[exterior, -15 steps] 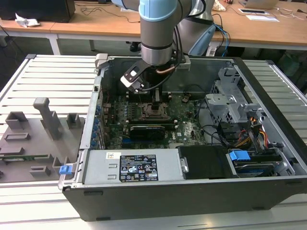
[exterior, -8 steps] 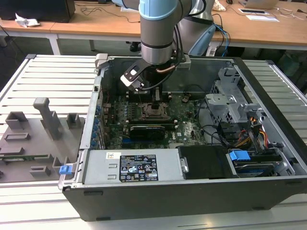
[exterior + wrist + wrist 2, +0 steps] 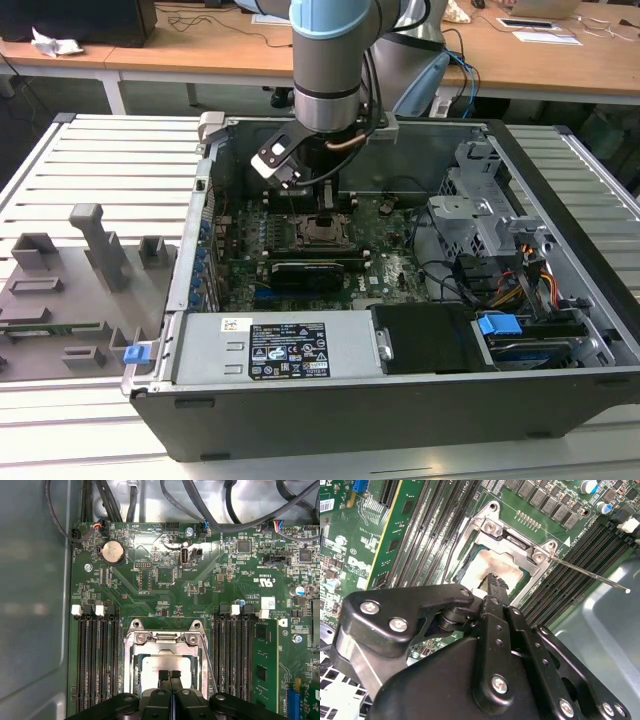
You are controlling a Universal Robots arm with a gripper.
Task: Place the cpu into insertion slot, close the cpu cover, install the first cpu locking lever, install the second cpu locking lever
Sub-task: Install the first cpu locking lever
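Observation:
The cpu [image 3: 159, 664] lies in the insertion slot [image 3: 325, 232] on the green board, its pale face [image 3: 495, 564] showing through the square opening of the cpu cover [image 3: 131, 652]. The silvery cover [image 3: 520, 544] lies flat over the socket. My gripper [image 3: 169, 674] is shut with nothing between its fingers, and its tips [image 3: 492, 580] sit right over the near edge of the cpu face. One thin locking lever [image 3: 590, 575] sticks out free from the socket's corner, and it runs beside the socket [image 3: 207, 662] in the first wrist view. In the exterior view the gripper [image 3: 318, 200] hangs just above the socket.
Black memory slots [image 3: 95, 660] flank the socket on both sides, and a green card [image 3: 264, 665] stands beside them. Cables [image 3: 200, 500] cross the case wall behind the board. A drive cage [image 3: 480, 200] and power supply [image 3: 285, 350] fill the case. A grey fixture plate [image 3: 70, 290] lies at the exterior view's left.

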